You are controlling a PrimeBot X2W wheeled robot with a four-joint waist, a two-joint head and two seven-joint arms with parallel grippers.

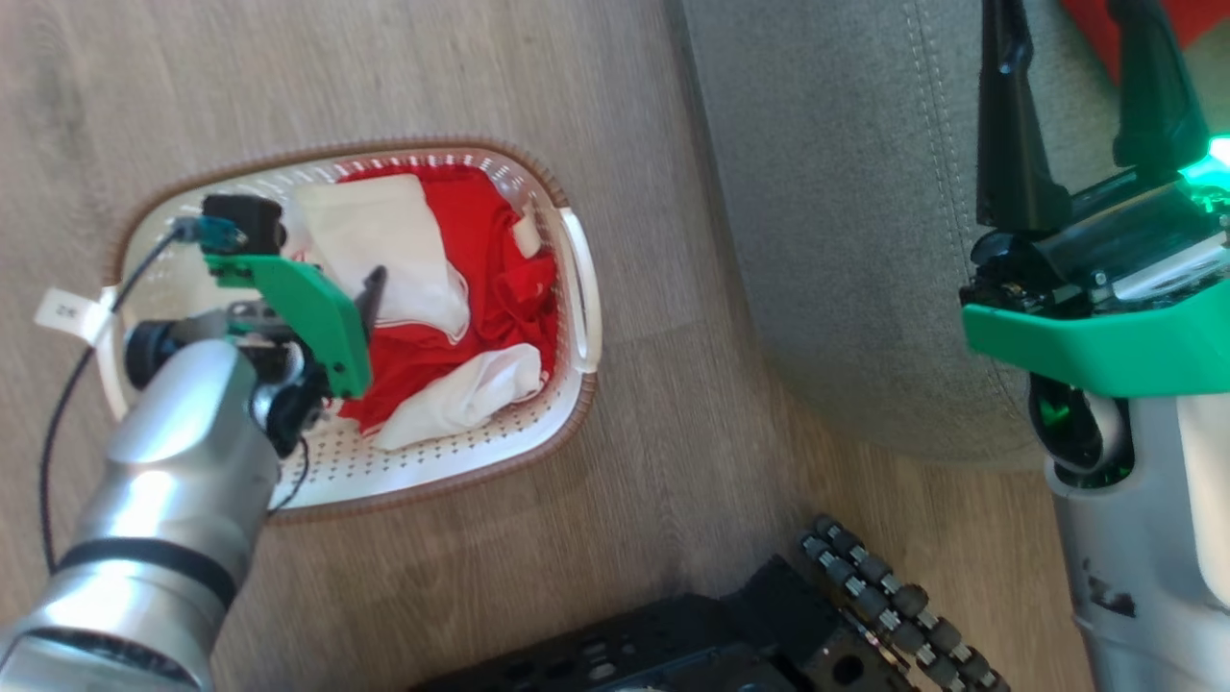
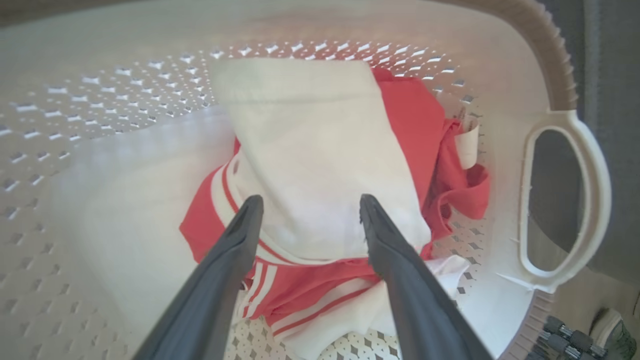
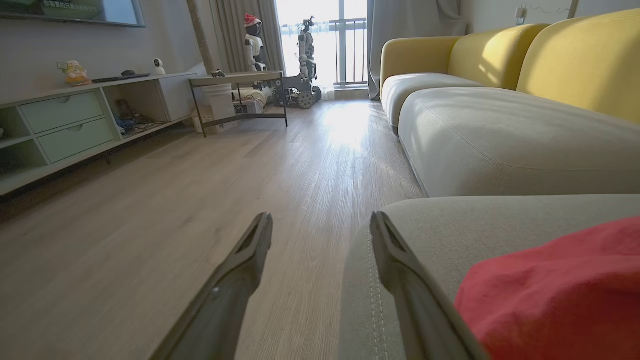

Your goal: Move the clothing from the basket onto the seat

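Observation:
The cream basket (image 1: 577,384) stands on the wood floor left of the seat (image 1: 846,192). In it lies the red garment with white panels and stripes (image 1: 480,288), bunched up. My left gripper (image 1: 370,288) hangs inside the basket, open; in the left wrist view its fingers straddle the white panel (image 2: 310,150) just above the cloth, left gripper (image 2: 310,202). My right gripper (image 1: 1081,58) is open over the seat, with nothing between its fingers. A plain red garment (image 3: 560,290) lies on the seat cushion (image 3: 450,235) just right of the right gripper (image 3: 321,217).
The robot's dark base with roller wheels (image 1: 865,596) sits below the basket and seat. The basket's white handle (image 2: 600,190) faces the sofa. Far off are a low console (image 3: 65,120), a side table (image 3: 240,80) and yellow sofa backs (image 3: 575,60).

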